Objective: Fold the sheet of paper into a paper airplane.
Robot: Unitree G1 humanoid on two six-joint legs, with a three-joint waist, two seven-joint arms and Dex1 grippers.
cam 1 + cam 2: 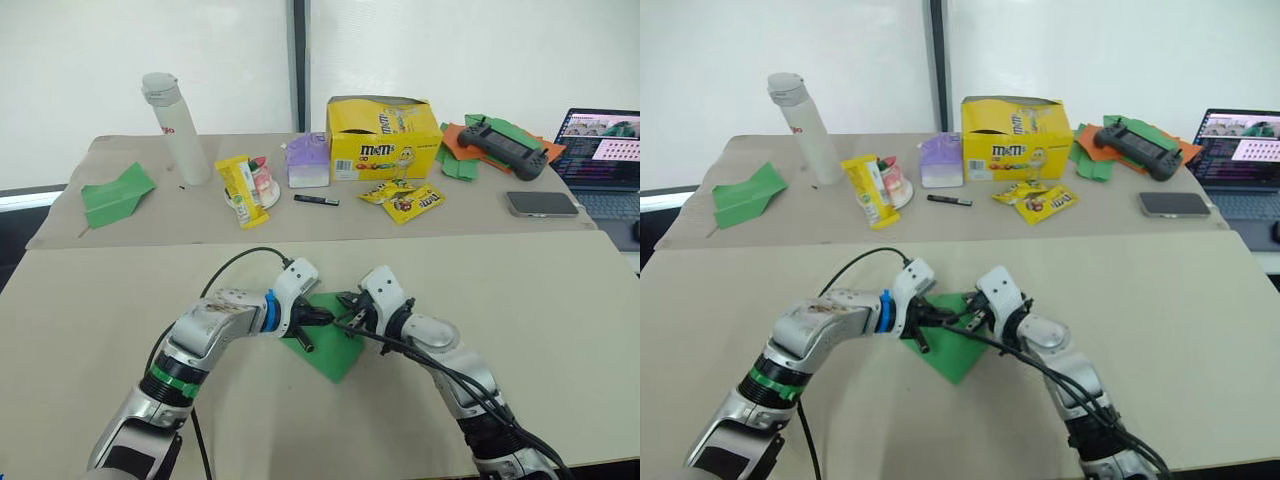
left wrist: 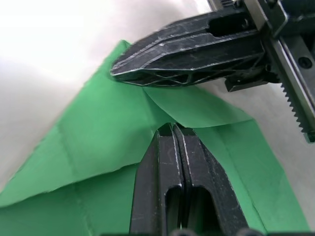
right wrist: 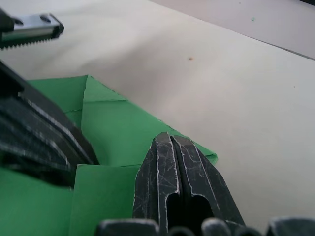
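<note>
Both your fingers are pressed together, left fingers (image 2: 172, 130) and right fingers (image 3: 170, 140) resting on the sheet of paper (image 1: 335, 345).

The bright green sheet of paper (image 1: 335, 350), partly folded (seemingly with creased flaps), lies flat on the near table.

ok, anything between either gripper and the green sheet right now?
Nothing visible. Both the left gripper and the right gripper, fingers shut, are already on the sheet of paper, tips close but apart over its folded flaps. The snacks, bottle and other papers sit on the far table.
</note>
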